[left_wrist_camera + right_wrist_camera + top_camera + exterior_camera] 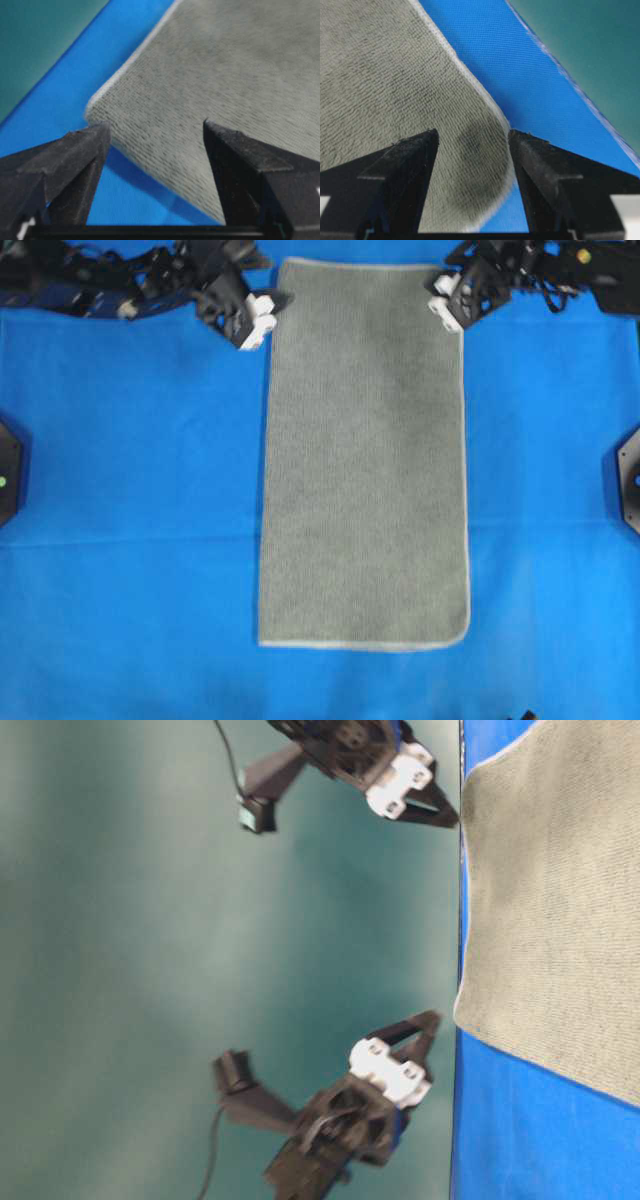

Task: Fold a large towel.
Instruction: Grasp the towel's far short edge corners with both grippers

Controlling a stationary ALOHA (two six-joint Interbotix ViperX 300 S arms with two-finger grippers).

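Note:
The towel [365, 455], a grey-green fuzzy rectangle with a pale hem, lies flat and lengthwise down the middle of the blue sheet [130, 490]. My left gripper [262, 318] is at its far left corner and my right gripper [446, 298] at its far right corner. In the left wrist view, the left gripper [155, 130] is open, with the towel [210, 75] corner lying between and below its black fingers [80, 155]. In the right wrist view, the right gripper [472, 135] is open too, straddling the rounded corner of the towel [385, 80].
The blue sheet [520, 75] ends just behind the towel's far edge, with a teal surface [35, 40] beyond. Black arm bases sit at the left edge [6, 472] and the right edge [630, 475] of the overhead view.

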